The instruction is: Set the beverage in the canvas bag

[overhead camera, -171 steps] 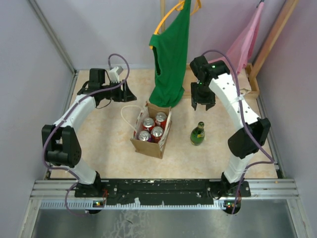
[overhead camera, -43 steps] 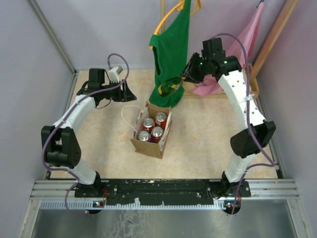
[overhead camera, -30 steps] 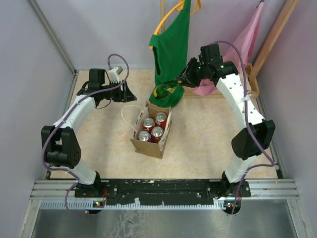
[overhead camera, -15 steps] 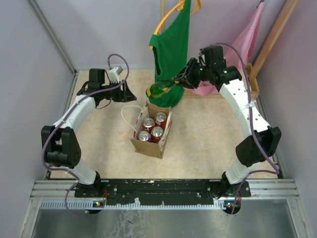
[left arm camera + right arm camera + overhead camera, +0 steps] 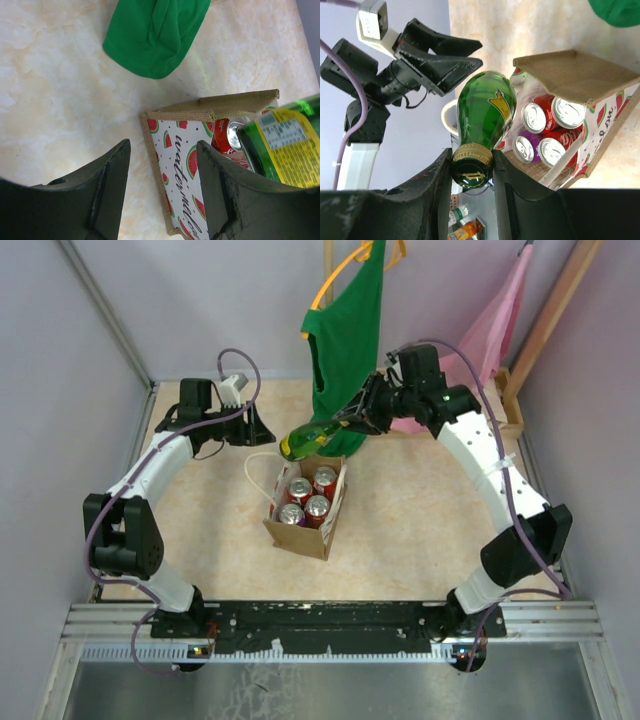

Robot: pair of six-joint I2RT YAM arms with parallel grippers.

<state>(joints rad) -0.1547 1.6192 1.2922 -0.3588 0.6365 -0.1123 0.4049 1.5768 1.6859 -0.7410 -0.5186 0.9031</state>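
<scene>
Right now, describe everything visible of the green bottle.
The green bottle is dark glossy glass with a yellow label and gold cap. The right claw clamps its neck by the cap; nothing else seems to touch it. It lies nearly level in the air, base pointing toward the left arm, above the far rim of the canvas bag.

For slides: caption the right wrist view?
Right gripper holds a green bottle by its neck near the open canvas bag, four cans inside.

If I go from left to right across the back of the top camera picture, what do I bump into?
left gripper → green bottle → right gripper → pink cloth
</scene>
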